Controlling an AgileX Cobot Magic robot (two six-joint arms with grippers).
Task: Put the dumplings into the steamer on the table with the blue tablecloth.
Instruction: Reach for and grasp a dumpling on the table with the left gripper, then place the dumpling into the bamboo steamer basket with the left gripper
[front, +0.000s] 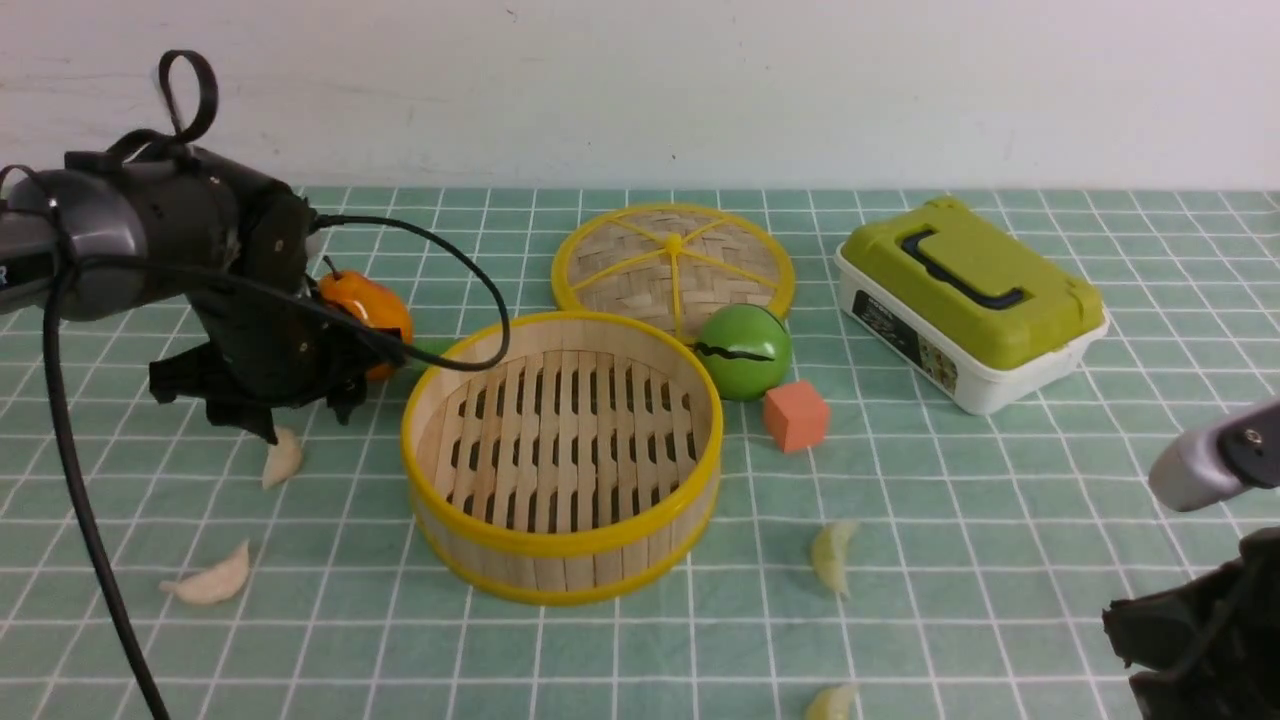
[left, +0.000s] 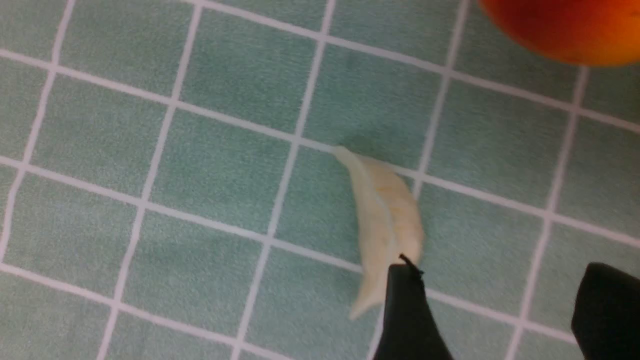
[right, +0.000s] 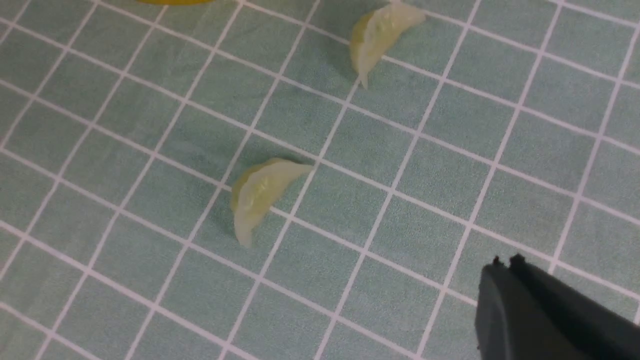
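Reaching stage: 0 of 4 dumplings (front: 283, 458) in steamer (front: 562, 440), all on counter (front: 930, 600); L jaws (left: 500, 305) spread, R jaws (right: 510, 265) pressed tog.

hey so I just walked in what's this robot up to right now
It's meant to load dumplings into the bamboo steamer, which has none in it. The left gripper hovers open by a cream dumpling, holding nothing. The right gripper is shut and empty, with two yellow-green dumplings nearby on the cloth.
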